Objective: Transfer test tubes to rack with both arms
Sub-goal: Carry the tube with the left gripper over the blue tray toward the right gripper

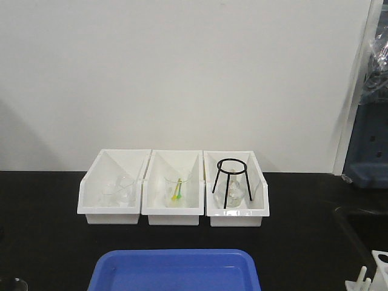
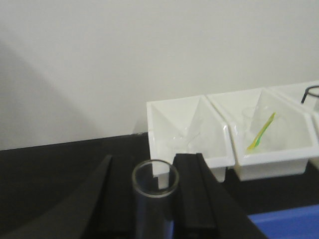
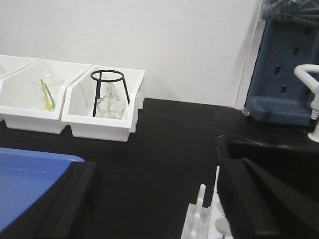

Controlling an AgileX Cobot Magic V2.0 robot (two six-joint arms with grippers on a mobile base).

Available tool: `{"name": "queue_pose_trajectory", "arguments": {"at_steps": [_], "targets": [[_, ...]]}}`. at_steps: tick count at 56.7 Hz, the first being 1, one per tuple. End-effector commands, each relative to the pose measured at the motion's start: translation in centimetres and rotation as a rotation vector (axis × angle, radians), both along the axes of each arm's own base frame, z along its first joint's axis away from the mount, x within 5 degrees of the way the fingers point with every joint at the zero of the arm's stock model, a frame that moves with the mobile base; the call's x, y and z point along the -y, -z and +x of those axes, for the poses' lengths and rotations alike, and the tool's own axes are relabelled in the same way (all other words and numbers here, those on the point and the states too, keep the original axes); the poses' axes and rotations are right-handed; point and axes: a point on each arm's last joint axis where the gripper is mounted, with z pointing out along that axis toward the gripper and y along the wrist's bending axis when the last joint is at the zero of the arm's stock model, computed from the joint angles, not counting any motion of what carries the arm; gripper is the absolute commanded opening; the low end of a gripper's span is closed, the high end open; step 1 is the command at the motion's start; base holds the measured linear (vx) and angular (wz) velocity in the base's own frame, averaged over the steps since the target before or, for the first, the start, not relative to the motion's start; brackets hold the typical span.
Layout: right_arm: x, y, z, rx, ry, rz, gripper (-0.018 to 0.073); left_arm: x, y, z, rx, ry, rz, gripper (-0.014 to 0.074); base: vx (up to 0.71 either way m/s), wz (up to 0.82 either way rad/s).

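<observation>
A: Well, how is the L gripper (image 2: pixel 148 164) seen?
B: Closed on a clear test tube (image 2: pixel 152 214), held upright btwn the fingers at bottom centre of the L wrist view.
A: And the R gripper (image 3: pixel 159 167)?
B: Spread wide, nothing held.
A: Where is the rack (image 1: pixel 371 280) found?
B: Bottom right corner of the front view, well apart from the blue tray (image 1: pixel 176 270). In the R wrist view it's seen bottom centre.
</observation>
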Motion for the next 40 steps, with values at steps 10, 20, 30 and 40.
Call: {"name": "queue_pose_trajectory", "arguments": {"at_steps": [10,20,30,40], "targets": [[0.1,-0.9,0.8,-0.04,0.009,-0.013,0.0521,1.5,-7.2,1.6,0.144,0.131,-0.206,-0.0003,0.0,0.0],[0.0,-1.4,2.5,-0.156,0.007,-0.049,0.0505,4.5,-9.1,3.4,0.104,0.326,-0.298,-0.0002,0.0,0.0],[-0.2,-2.8,4.9,-0.187,-0.027,-0.14,0.0505,8.1,-8.5,6.0,0.048,0.572,-0.445,-0.0001,0.0,0.0],[-1.5,-3.8,7.2,-0.259,-0.136,-0.155,0.0505,10.9,-6.1,8.6,-0.001,0.727,-0.535,-0.0001,0.0,0.0]]}}
